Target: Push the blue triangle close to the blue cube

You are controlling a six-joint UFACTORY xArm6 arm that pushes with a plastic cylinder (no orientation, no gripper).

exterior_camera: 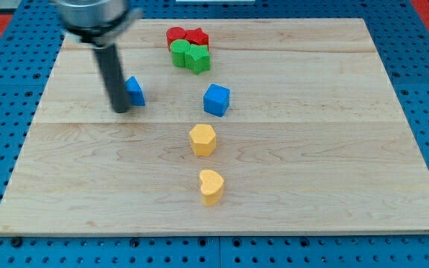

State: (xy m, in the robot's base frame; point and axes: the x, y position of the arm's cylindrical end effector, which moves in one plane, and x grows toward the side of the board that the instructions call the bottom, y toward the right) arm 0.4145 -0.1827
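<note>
My tip (120, 110) rests on the wooden board (334, 186), holding nothing, just beside the left face of the blue triangle (135, 91), touching it or nearly so. Going from near to far: at the view's bottom there is the yellow heart (211, 186), then the yellow hexagon (202, 139), then the blue cube (217, 100), which lies to the view's right of the triangle with bare wood between them. At the view's top the green blocks (190, 56) and the red blocks (187, 36) stand in one tight cluster. The triangle looks small, light and rigid, so I think it will slide easily but may turn; a push on the middle of its left face should be best.
</note>
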